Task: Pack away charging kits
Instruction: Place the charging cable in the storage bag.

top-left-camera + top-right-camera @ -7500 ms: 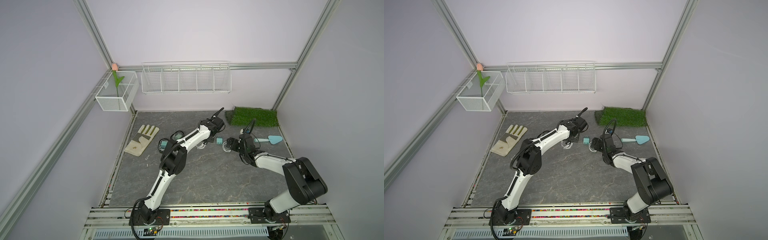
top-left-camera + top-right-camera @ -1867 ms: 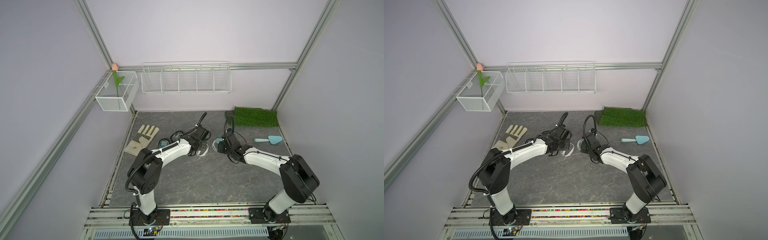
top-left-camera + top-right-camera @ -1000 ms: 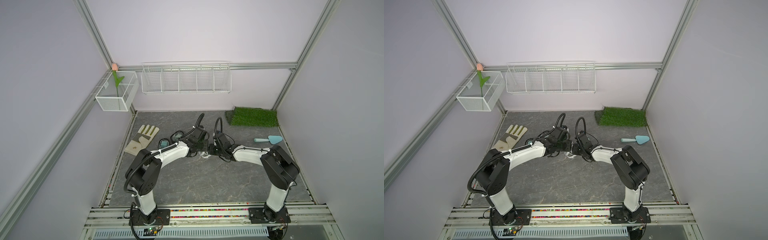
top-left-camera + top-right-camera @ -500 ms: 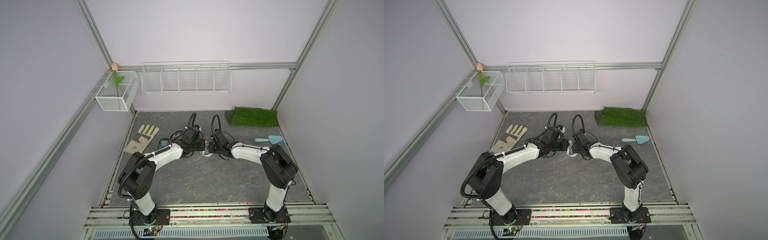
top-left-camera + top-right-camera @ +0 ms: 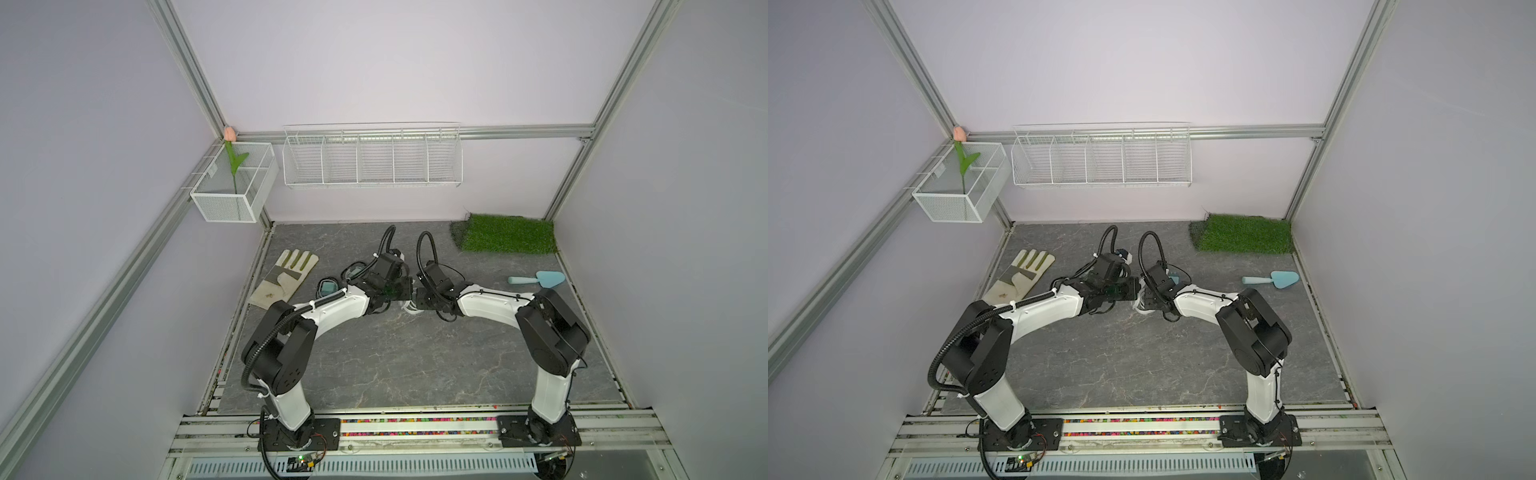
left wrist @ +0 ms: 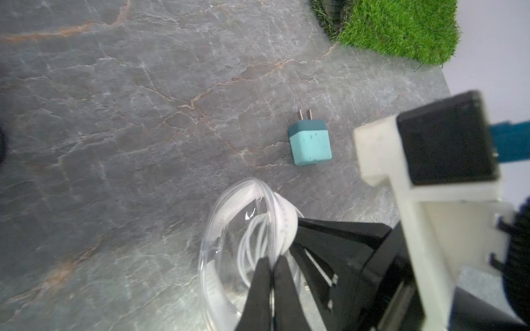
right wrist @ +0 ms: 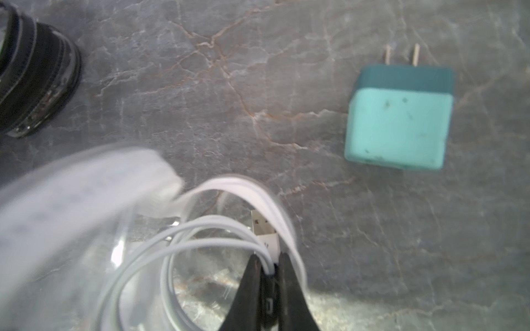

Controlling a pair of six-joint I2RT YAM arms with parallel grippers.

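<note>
A clear oval case with a white zip rim (image 6: 229, 217) lies in the middle of the floor, a coiled white cable (image 7: 200, 232) inside it. My left gripper (image 6: 272, 259) is shut on the case's rim. My right gripper (image 7: 268, 259) is shut on the cable's loops beside its plug. In both top views the two grippers meet head to head, left (image 5: 405, 291) and right (image 5: 419, 296). A teal plug adapter (image 6: 309, 143) lies loose on the floor just beyond the case, prongs pointing away. Two black-rimmed cases (image 5: 328, 286) (image 5: 355, 272) sit behind my left arm.
A beige glove (image 5: 284, 278) lies at the left edge. A light-blue trowel (image 5: 538, 278) lies at the right, and a grass mat (image 5: 507, 239) fills the back right corner. A wire basket (image 5: 372, 160) and a mesh box with a tulip (image 5: 232, 187) hang on the walls.
My right arm has swung in from the right to meet the left gripper at mid-floor. Over the last second both shut grippers have only drifted slightly left with the case and cable.
</note>
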